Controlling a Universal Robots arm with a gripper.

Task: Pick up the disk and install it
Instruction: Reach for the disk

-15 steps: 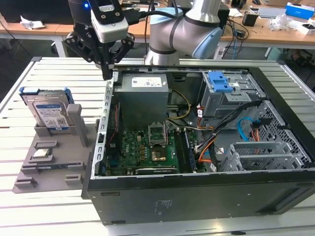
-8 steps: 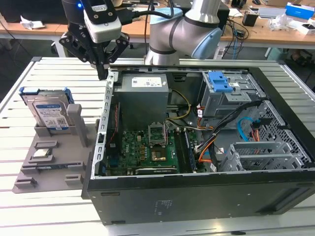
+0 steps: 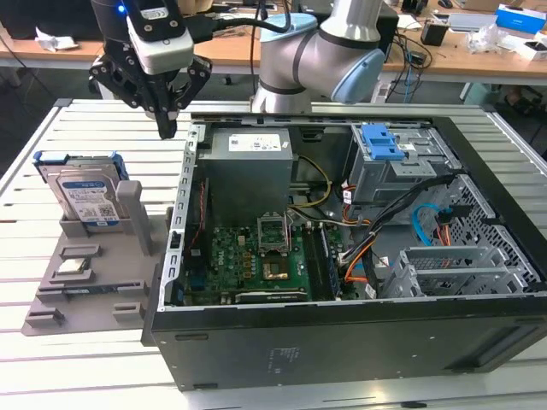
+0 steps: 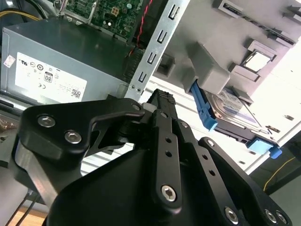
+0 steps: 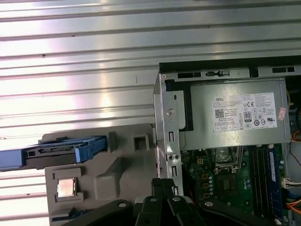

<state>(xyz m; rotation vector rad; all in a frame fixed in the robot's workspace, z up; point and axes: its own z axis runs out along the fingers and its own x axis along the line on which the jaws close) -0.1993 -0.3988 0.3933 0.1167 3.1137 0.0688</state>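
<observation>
Exterior view, gripper point(image 3: 166, 130): jaws were pressed together and empty, hanging over the slatted table point(image 3: 51, 359) at about eleven o'clock from the open computer case point(image 3: 342, 342).
Exterior view, disk point(image 3: 84, 192): stood on edge in the grey fixture point(image 3: 94, 282), at nine o'clock from the case and about seven o'clock from the gripper, well apart from it.
Second wrist view, gripper point(image 4: 162, 98): fingertips met with nothing between them.
Second wrist view, disk point(image 4: 233, 110): sat behind a grey fixture point(image 4: 209, 70) post, clear of the fingertips.
First wrist view, disk point(image 5: 51, 153): appeared edge-on with its blue frame, seated in the fixture point(image 5: 127, 169) near a square chip point(image 5: 66, 187).
First wrist view, gripper point(image 5: 162, 186): closed tips were beside the case wall, near the power supply point(image 5: 235, 117).
</observation>
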